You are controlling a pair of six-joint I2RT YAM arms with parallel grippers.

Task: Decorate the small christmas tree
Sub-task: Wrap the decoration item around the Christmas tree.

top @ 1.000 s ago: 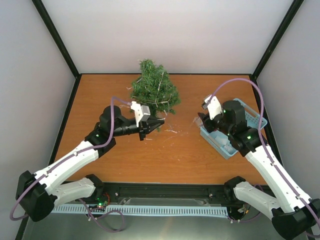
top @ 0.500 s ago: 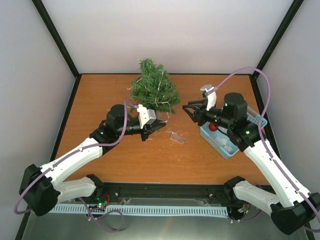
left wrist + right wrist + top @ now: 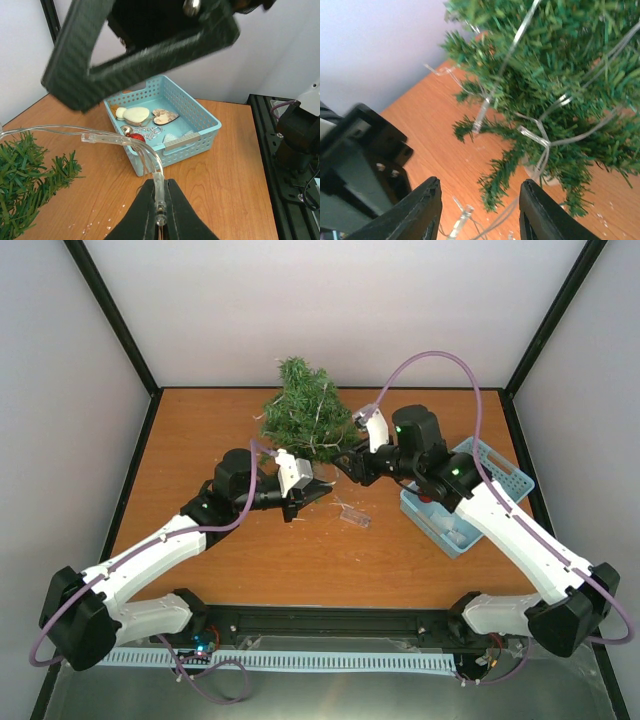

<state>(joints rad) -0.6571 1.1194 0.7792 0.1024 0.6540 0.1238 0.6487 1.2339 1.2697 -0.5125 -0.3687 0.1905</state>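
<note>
From above, we see the small christmas tree (image 3: pixel 308 425) at upper centre. The left gripper (image 3: pixel 315 491) is just below it and the right gripper (image 3: pixel 346 464) at its right flank.

In the left wrist view, the jaws are pinched tight on the clear light string (image 3: pixel 158 182), with the blue basket (image 3: pixel 195 150) mid-frame.

In the right wrist view, the jaws stand apart and empty, facing the draped branches.

We judge the lights are half strung. Next, the right gripper must catch a loose strand.
</note>
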